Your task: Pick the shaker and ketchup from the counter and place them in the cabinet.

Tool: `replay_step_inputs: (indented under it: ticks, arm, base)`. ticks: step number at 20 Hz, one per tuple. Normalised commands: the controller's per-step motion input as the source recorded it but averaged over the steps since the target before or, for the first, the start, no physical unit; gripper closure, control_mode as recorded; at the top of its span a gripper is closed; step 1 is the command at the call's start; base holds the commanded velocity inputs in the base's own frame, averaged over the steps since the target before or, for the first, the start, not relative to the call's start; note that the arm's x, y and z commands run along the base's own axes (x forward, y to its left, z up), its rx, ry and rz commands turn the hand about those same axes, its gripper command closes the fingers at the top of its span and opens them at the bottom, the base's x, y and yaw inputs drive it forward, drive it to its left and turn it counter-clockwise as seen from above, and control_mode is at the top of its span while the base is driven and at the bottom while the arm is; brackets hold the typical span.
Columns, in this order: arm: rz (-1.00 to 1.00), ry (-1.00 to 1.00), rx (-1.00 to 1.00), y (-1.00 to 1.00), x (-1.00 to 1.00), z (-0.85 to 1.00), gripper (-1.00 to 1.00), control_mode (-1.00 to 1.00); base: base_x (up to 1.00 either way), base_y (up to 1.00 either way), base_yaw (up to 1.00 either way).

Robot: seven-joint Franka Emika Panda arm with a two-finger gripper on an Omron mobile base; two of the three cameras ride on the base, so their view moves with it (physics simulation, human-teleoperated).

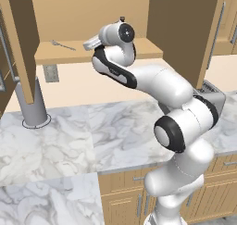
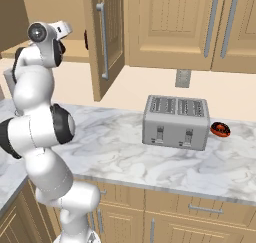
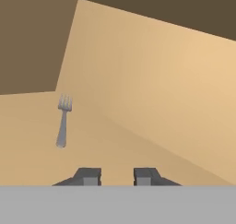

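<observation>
My gripper (image 3: 117, 177) is inside the open cabinet (image 1: 55, 56), low over its wooden shelf. The fingers are open with a small gap and nothing between them. The white hand (image 1: 91, 43) reaches in from the right in the left base view and shows beside the open door (image 2: 107, 32) in the right base view. A dark narrow shape (image 2: 86, 39) peeks past the door's edge on the shelf; I cannot tell whether it is the shaker or the ketchup. Otherwise both are out of view.
A metal fork (image 3: 63, 121) lies on the shelf ahead and left of the fingers, also seen as the fork (image 1: 62, 45). On the marble counter (image 1: 115, 131) stand a grey toaster (image 2: 176, 121), a small red-black round object (image 2: 220, 129) and a grey cylinder (image 1: 32, 103).
</observation>
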Motion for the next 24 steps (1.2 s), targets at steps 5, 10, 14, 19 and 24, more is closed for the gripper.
replay_step_inputs:
  ticks: [5,10,14,19,24]
  arm:
    - [0.00,0.00,0.00,0.01,0.25,-0.22,1.00,-1.00]
    - [0.00,0.00,0.00,0.00,0.27,-0.07,1.00,-1.00]
    - [0.00,0.00,0.00,0.00,0.30,-0.04,1.00,-1.00]
    - [0.00,0.00,0.00,0.00,0.31,-0.09,1.00,-1.00]
    - [0.00,0.00,0.00,0.00,0.33,-0.18,1.00,-1.00]
  base:
    - [0.00,0.00,0.00]
    - [0.00,0.00,0.00]
    - [0.00,0.00,0.00]
    - [0.00,0.00,0.00]
    - [0.00,0.00,0.00]
